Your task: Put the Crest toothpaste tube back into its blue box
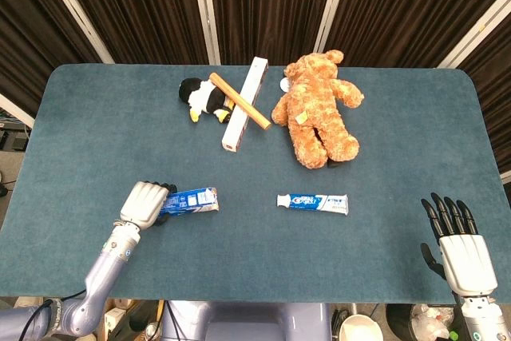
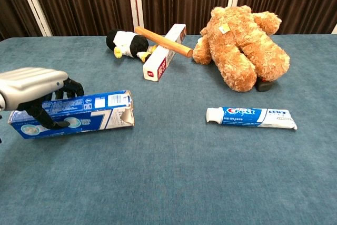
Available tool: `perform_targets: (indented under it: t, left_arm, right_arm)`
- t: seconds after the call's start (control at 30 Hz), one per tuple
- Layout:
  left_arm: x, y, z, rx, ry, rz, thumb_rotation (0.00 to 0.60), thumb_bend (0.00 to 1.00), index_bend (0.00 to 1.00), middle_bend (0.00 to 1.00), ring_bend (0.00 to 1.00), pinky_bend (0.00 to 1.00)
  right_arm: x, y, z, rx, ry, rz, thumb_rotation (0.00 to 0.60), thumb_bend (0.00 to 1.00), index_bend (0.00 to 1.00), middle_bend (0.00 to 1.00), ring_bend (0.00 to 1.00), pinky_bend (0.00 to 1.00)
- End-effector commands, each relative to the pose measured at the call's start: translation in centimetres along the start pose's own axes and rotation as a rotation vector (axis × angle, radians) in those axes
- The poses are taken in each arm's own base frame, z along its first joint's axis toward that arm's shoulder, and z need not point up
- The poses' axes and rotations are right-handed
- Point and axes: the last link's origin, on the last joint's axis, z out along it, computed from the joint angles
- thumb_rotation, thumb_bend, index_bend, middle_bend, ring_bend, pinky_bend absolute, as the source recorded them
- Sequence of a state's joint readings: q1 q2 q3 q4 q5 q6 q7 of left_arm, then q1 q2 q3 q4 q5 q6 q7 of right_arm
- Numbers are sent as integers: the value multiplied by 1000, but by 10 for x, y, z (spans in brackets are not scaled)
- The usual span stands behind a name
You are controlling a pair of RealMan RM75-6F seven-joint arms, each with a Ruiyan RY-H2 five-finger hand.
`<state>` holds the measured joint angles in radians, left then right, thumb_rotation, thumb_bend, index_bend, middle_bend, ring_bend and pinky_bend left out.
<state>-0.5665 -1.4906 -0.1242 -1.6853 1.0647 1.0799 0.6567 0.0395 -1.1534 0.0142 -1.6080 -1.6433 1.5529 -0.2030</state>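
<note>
My left hand (image 1: pixel 146 204) (image 2: pixel 37 90) grips the blue toothpaste box (image 1: pixel 190 200) (image 2: pixel 87 113) near its closed end. The box's torn open end points right and is tilted slightly up off the table. The Crest toothpaste tube (image 1: pixel 313 203) (image 2: pixel 251 117) lies flat on the blue cloth to the right of the box, cap end toward the box. My right hand (image 1: pixel 462 251) is open, fingers spread, at the table's near right edge, far from the tube and out of the chest view.
At the back of the blue table (image 1: pixel 96 133) lie a brown teddy bear (image 1: pixel 317 109) (image 2: pixel 243 47), a small penguin toy (image 1: pixel 201 97) (image 2: pixel 126 42), a long white box (image 1: pixel 245 104) (image 2: pixel 164 52) and a wooden stick (image 1: pixel 239 101) (image 2: pixel 163 41) across it.
</note>
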Motion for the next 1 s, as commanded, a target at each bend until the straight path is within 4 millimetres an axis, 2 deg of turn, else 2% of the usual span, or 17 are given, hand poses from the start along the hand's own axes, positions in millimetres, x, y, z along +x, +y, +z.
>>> perform_targets:
  t: [0.03,0.17,0.27,0.37,0.57,0.77,1.0]
  left_arm:
    - [13,-5,-3,-25,49,19,600,406,423,546,475,496]
    - [32,-12,-5,-55,117,36,600,406,422,544,475,495]
    - [44,-16,-7,-60,146,19,600,406,422,544,475,496]
    - [58,-23,-12,-67,174,12,600,406,422,544,475,495]
    - [79,-35,-23,-71,214,-12,600,406,420,542,475,495]
    - [90,-40,-29,-85,221,-25,600,406,418,539,475,495]
    - [92,-47,-30,-88,203,-7,600,406,417,538,475,495]
  right_arm:
    - [1,1,3,-3,4,-7,600,382,0,0,0,68]
    - [4,-3,12,10,3,-20,600,381,0,4,1,68]
    - [6,-10,20,29,-5,-22,600,381,1,48,36,85]
    - [7,-26,33,67,-19,-6,600,382,28,108,98,121]
    - [0,-65,64,122,-79,29,600,381,147,254,229,181]
    - [-12,-100,96,172,-130,-14,600,382,150,267,243,188]
    - [-25,-133,127,200,-154,-59,600,381,150,267,243,188]
